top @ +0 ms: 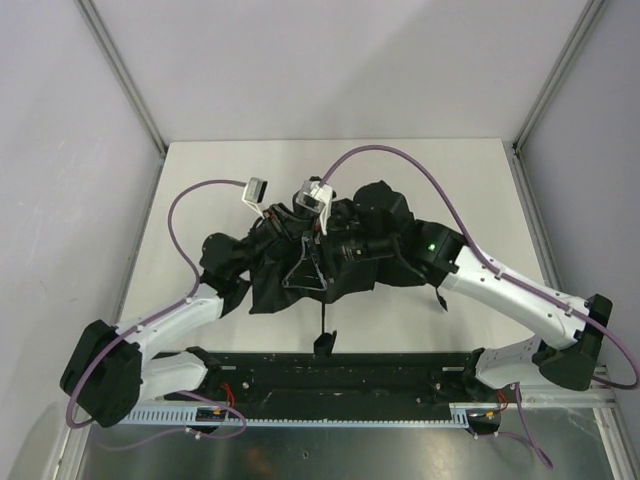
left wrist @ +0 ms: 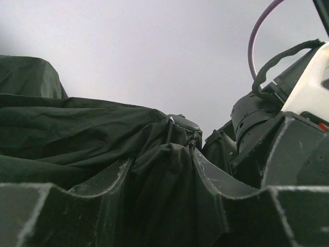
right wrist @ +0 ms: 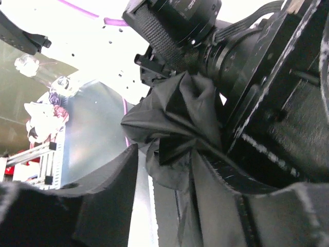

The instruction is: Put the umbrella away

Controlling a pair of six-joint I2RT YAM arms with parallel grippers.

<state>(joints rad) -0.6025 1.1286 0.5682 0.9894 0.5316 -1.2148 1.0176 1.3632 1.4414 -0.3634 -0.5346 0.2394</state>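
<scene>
Over the middle of the table, seen from above, the umbrella lies as a crumpled black heap, its thin shaft poking toward the near edge. The left arm and right arm meet over it, their ends lost against the black cloth. From the left wrist, the left gripper has a bunch of canopy filling its jaws, apparently pinched, and the right arm's wrist looms at right. From the right wrist, the right gripper stands spread with cloth hanging loosely inside, and the left arm's wrist blocks the view beyond.
</scene>
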